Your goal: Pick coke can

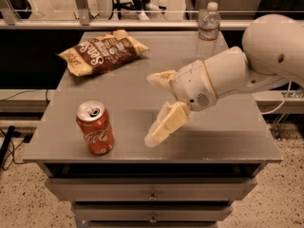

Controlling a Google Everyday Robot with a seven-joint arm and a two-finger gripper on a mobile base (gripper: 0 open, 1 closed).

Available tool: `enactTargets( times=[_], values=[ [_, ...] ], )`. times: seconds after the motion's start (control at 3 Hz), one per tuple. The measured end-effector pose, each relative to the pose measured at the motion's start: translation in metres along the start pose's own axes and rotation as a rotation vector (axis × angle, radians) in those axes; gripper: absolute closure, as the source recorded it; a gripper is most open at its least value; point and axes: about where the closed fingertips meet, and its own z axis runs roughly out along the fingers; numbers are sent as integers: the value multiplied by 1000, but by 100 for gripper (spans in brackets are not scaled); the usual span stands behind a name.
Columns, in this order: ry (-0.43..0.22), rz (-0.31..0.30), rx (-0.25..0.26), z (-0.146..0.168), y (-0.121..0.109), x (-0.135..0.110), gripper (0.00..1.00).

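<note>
The coke can is a small red can with white script and a silver top. It stands upright near the front left of the grey table. My gripper is to the right of the can, just above the table, with its two cream fingers spread open and pointing left towards the can. One finger is nearer the table's front and the other is farther back. There is a clear gap between the gripper and the can, and nothing is held.
A brown chip bag lies at the back left of the table. A clear plastic water bottle stands at the back right. The table has drawers below its front edge. A railing runs behind the table.
</note>
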Motion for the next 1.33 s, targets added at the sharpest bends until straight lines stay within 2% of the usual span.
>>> enactTargets(
  times=[0.67,1.0,1.33],
  values=[
    [-283,16,-89,50,-4,-4,0],
    [-395,19,-128,80,-7,-9,0],
    [-457,16,-163,105,-8,-14,0]
  ],
)
